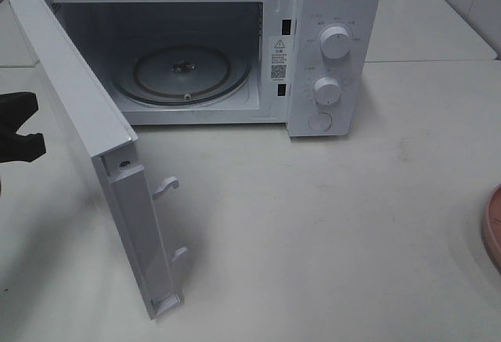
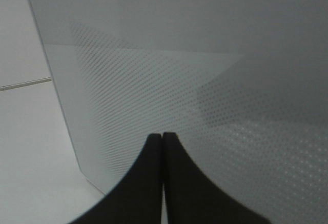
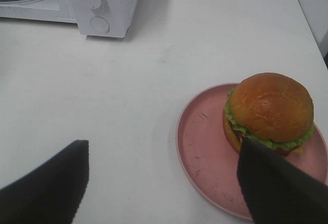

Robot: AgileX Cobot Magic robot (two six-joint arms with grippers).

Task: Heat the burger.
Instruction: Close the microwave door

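Jaws: left gripper (image 2: 162, 147) closed, empty, facing the microwave's (image 1: 235, 45) open door (image 1: 86, 123). Right gripper (image 3: 161, 178) spread wide, holding nothing. Burger (image 3: 269, 112) rests on pink plate (image 3: 205, 147), well apart from the microwave, on its knob side.

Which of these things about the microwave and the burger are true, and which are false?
1. The white microwave's door is open. True.
2. The golden-brown burger is inside the microwave. False: it sits on the round pink plate on the white table.
3. The right hand is open. True.
4. The left hand is holding the burger. False: it is shut, empty, by the door.
5. The glass turntable is bare. True.
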